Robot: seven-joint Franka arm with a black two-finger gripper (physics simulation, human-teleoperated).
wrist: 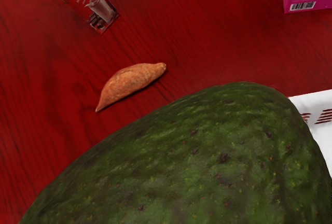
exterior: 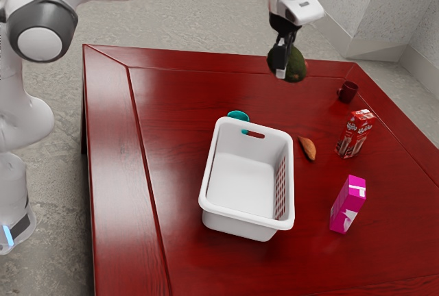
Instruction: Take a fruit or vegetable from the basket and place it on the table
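Note:
In the exterior view my gripper (exterior: 285, 55) is raised above the far part of the table, shut on a dark green avocado (exterior: 295, 65) that hangs clear of the tabletop. The avocado (wrist: 207, 156) looms large beneath my hand in the wrist view. The white basket (exterior: 241, 222) stands upright on the red table (exterior: 185, 97), and its visible inside holds nothing. An orange-brown sweet potato (exterior: 307, 149) lies on the table beside the basket; it is the sweet potato (wrist: 130, 82) past the avocado in the wrist view.
A teal cup (exterior: 238, 114) stands behind the basket. Toward the exterior view's right are a red-brown drink carton (exterior: 354, 133), a magenta carton (exterior: 348, 205) and a dark red mug (exterior: 348, 91).

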